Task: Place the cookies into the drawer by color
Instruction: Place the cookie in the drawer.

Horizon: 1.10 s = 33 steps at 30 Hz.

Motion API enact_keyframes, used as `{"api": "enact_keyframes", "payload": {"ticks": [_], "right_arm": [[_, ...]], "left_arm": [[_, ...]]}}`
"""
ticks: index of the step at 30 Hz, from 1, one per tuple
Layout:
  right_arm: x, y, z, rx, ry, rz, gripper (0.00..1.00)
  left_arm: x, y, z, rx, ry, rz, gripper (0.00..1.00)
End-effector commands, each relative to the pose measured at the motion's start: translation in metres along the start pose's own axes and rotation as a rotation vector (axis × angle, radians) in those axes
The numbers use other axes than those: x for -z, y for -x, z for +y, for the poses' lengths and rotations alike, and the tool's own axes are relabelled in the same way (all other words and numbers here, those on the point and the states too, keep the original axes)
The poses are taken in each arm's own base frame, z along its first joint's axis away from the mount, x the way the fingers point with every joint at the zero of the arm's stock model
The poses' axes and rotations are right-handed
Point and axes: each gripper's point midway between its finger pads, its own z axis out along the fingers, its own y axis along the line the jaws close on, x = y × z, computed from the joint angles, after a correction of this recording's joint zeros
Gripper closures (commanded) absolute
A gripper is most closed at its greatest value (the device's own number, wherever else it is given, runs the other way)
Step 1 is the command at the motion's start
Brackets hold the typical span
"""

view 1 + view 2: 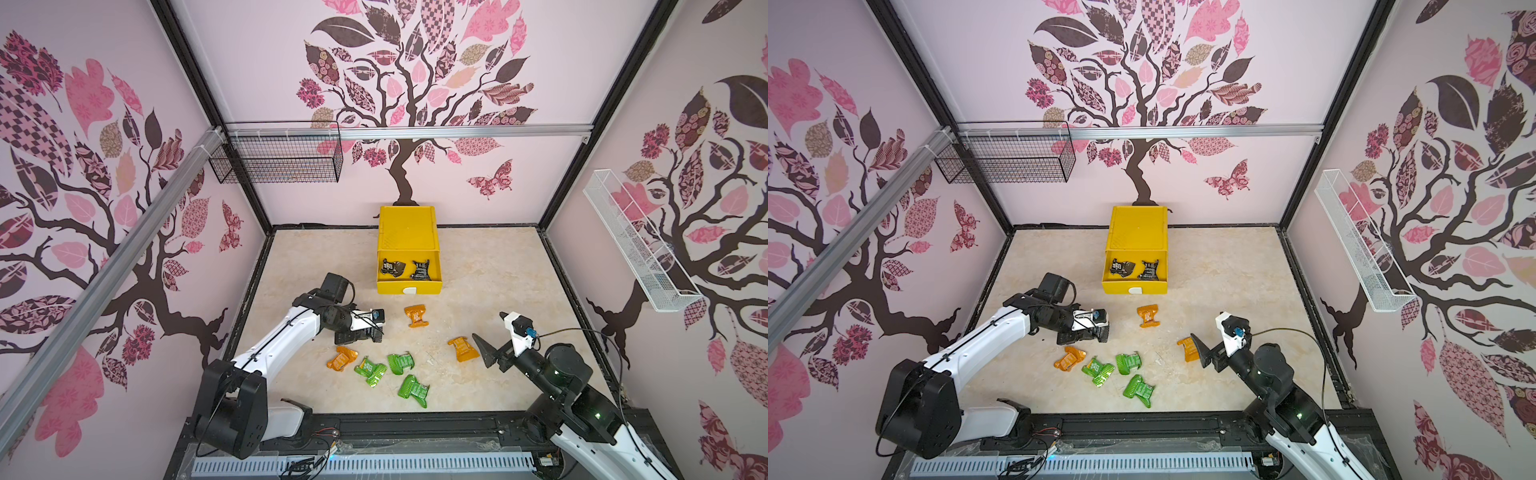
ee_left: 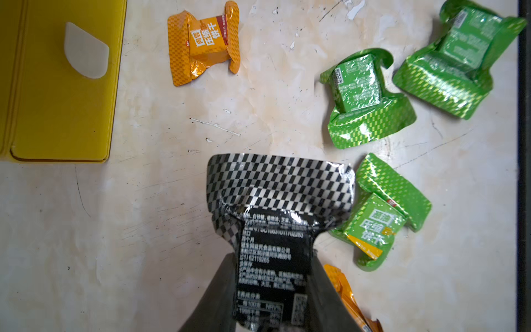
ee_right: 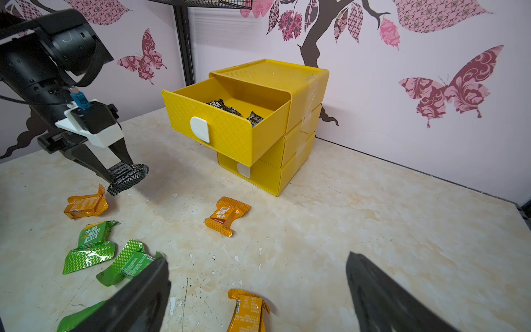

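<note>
The yellow drawer (image 1: 409, 232) stands at the back of the table with its top drawer pulled out. Two black cookies (image 1: 392, 268) (image 1: 420, 270) lie in it. My left gripper (image 2: 271, 257) is shut on a third black cookie (image 2: 275, 201), held just above the table in front of the drawer. Orange cookies (image 1: 415, 316) (image 1: 341, 358) (image 1: 463, 348) and three green cookies (image 1: 370, 370) (image 1: 401, 362) (image 1: 413, 390) lie loose on the table. My right gripper (image 3: 255, 257) stands open over the rightmost orange cookie (image 3: 247, 312), not touching it.
A black wire basket (image 1: 282, 158) hangs on the back wall at the left. A white wire basket (image 1: 636, 245) hangs on the right wall. The two lower drawers (image 3: 258, 172) are shut. A black rail (image 1: 415, 419) borders the table's front edge.
</note>
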Motion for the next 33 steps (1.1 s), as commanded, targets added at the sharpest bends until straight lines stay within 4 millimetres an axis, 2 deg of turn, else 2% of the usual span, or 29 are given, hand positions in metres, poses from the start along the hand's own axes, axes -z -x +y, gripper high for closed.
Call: {"api": "enact_keyframes", "payload": {"ticks": [1,5,10,18,21,23,26,29,33], "right_arm": [[0.001,0.005,-0.001,0.009,-0.002,-0.016,0.01],[0.001,0.005,-0.003,0.005,-0.015,-0.02,0.01],[0.0,0.002,-0.001,0.01,0.0,-0.01,0.01],[0.0,0.002,-0.002,0.012,-0.009,-0.006,0.01],[0.0,0.003,-0.005,0.007,-0.026,-0.011,0.01],[-0.002,0.001,-0.005,0.009,-0.026,0.003,0.01],[-0.001,0.0,-0.003,0.012,-0.013,0.002,0.01],[-0.001,0.001,-0.005,0.008,-0.026,0.0,0.01],[-0.003,-0.002,-0.004,0.011,-0.019,0.016,0.01]], "left_arm": [[0.022,0.018,-0.011,0.054,-0.046,-0.041,0.7],[0.046,0.036,-0.017,0.078,-0.076,-0.085,0.7],[0.08,0.071,-0.005,0.125,-0.044,-0.189,0.7],[0.122,0.131,0.067,0.328,0.103,-0.373,0.73],[0.133,0.15,0.1,0.374,0.196,-0.43,0.74],[0.137,0.158,0.125,0.384,0.296,-0.416,0.75],[0.135,0.166,0.148,0.369,0.375,-0.405,0.76],[0.124,0.174,0.163,0.351,0.407,-0.39,0.75],[0.109,0.184,0.17,0.333,0.397,-0.378,0.75]]}}
